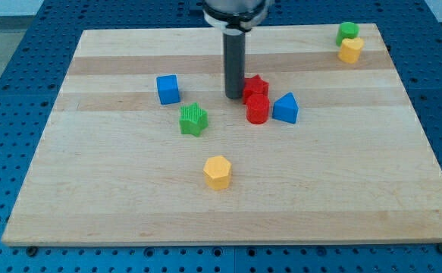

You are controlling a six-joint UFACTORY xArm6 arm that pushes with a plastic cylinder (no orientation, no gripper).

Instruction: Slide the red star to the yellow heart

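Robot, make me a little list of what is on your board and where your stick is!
my tip: at the red star's left edge
red star: mid-board, red cylinder just below it
blue block: right of the red cylinder
yellow heart: top right corner, below a green block
blue cube: left of my tip
green star: below the blue cube
yellow hexagon: nearest the bottom

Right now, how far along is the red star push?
Done: my tip is down at the red star's left edge, seemingly touching it. In hand: the star has not reached the yellow heart; it sits mid-board, crowded against the red cylinder, with the blue block beside that. Left: nearly the whole slide toward the view's top right, where the heart sits by the green block.
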